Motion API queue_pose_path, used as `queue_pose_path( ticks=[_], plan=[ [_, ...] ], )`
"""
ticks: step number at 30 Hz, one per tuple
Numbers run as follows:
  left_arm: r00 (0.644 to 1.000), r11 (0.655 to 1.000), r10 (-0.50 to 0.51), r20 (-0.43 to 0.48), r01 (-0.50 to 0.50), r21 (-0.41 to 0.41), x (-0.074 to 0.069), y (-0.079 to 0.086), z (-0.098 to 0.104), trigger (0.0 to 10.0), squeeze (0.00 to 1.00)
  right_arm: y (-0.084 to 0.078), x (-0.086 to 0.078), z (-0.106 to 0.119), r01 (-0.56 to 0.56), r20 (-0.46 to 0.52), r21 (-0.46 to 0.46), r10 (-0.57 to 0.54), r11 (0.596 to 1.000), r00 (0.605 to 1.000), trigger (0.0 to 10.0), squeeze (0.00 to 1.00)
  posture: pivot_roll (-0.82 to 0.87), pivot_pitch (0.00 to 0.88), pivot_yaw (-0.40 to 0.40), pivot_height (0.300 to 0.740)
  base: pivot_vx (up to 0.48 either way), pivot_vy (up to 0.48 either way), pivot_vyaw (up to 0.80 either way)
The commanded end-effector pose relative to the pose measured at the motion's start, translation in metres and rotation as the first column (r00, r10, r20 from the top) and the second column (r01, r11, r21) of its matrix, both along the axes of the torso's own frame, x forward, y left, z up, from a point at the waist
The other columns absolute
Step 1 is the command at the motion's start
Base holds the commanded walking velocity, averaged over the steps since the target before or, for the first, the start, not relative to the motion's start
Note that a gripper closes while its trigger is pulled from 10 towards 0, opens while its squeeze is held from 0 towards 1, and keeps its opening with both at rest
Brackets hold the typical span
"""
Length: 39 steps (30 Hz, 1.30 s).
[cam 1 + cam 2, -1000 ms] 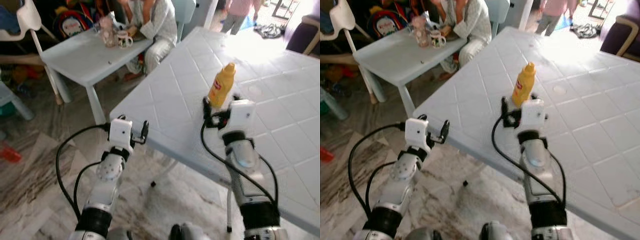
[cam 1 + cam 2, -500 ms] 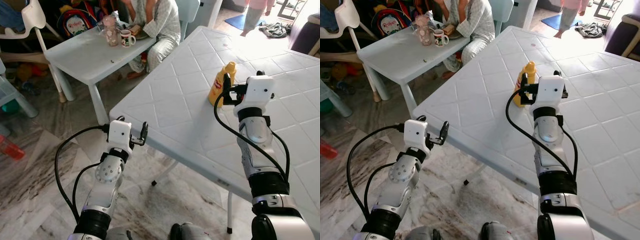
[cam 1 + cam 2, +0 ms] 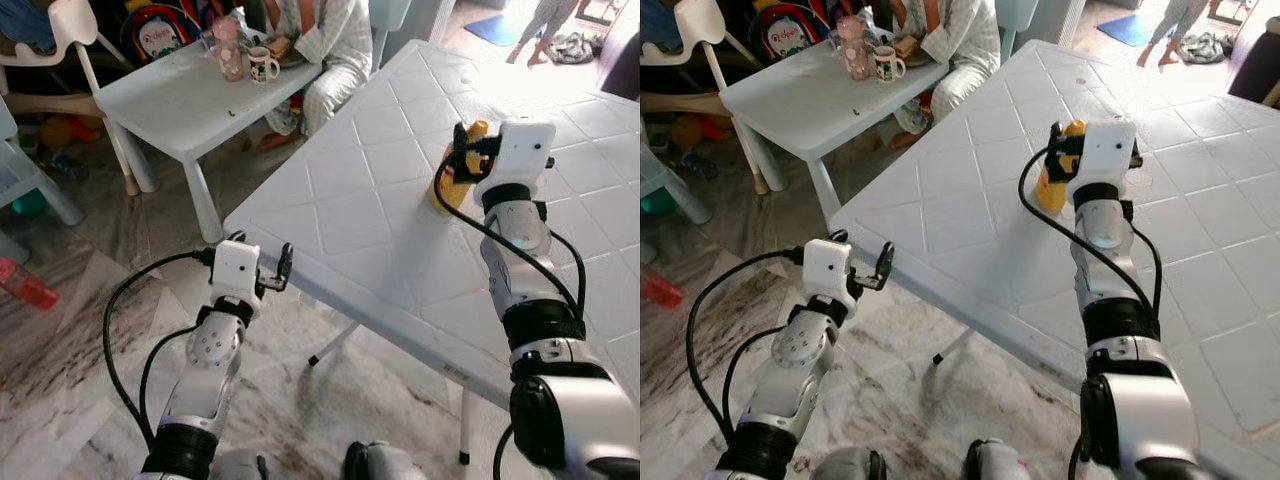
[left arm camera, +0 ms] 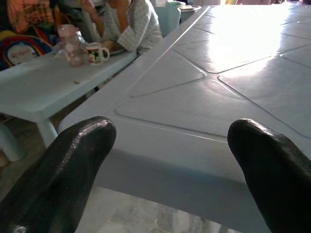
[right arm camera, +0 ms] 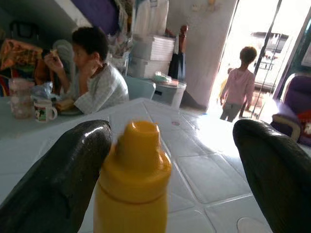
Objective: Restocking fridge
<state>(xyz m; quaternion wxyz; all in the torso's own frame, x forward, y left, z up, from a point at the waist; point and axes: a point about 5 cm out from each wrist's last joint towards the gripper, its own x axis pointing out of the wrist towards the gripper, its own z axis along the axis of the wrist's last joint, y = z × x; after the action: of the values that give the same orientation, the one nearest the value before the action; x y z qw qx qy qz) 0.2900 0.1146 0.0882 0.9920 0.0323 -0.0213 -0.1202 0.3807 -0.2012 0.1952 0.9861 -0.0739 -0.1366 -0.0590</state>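
A yellow mustard bottle (image 3: pixel 447 192) stands upright on the big white table (image 3: pixel 340 200), toward its far side. My right gripper (image 3: pixel 468 145) is open at the level of the bottle's top. In the right wrist view the bottle (image 5: pixel 131 184) stands between the two black fingers (image 5: pixel 63 184), closer to one of them, and I cannot tell whether it touches. My left gripper (image 3: pixel 283 265) is open and holds nothing, level with the table's near corner edge (image 4: pixel 160 155).
A small white table (image 3: pixel 170 95) at the back left carries a pink cup (image 3: pixel 231 60) and a mug (image 3: pixel 264 66); a person (image 3: pixel 325 35) sits at it. A white chair (image 3: pixel 75 45) stands far left. Another person (image 3: pixel 545 20) walks by the doorway. A red item (image 3: pixel 25 285) lies on the marble floor.
My right arm has reached forward and up, from the bottle's near side to around its top. The head camera has shifted a little. The left arm has not moved.
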Motion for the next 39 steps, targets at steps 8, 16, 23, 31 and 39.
queue_pose_path(
  ticks=[8,16,23,31,39],
  plan=[
    [1.000,1.000,-0.007,-0.012,0.007,0.019,-0.003,0.000,0.000,10.0,0.00,0.000,0.009,-0.006,-0.015,-0.070,0.021,0.016,1.000,0.997,10.0,0.00,0.16,0.147,0.005,0.740,0.000,0.000,0.00],
    [1.000,1.000,-0.008,-0.015,0.008,0.023,-0.004,0.000,0.000,10.0,0.00,0.001,0.014,-0.017,-0.066,-0.168,0.072,0.078,0.995,0.983,5.6,0.00,0.17,0.154,-0.002,0.740,0.000,0.000,0.00],
    [1.000,1.000,-0.004,-0.017,0.004,0.024,-0.005,0.000,0.001,10.0,0.00,0.001,0.015,-0.015,-0.069,-0.165,0.029,0.073,0.997,0.984,4.4,0.00,0.17,0.154,-0.004,0.740,0.000,0.000,0.00],
    [1.000,1.000,-0.002,-0.016,0.002,0.022,-0.005,0.000,0.000,10.0,0.00,0.002,0.017,-0.004,-0.067,-0.117,-0.025,0.064,0.997,0.991,10.0,0.00,0.17,0.150,-0.008,0.740,0.000,0.000,0.00],
    [1.000,1.000,-0.003,-0.016,0.003,0.021,-0.004,-0.001,0.001,10.0,0.00,0.006,0.017,-0.003,-0.072,-0.098,-0.059,0.066,0.996,0.993,10.0,0.00,0.17,0.147,-0.007,0.740,0.000,0.000,0.00]
  ],
)
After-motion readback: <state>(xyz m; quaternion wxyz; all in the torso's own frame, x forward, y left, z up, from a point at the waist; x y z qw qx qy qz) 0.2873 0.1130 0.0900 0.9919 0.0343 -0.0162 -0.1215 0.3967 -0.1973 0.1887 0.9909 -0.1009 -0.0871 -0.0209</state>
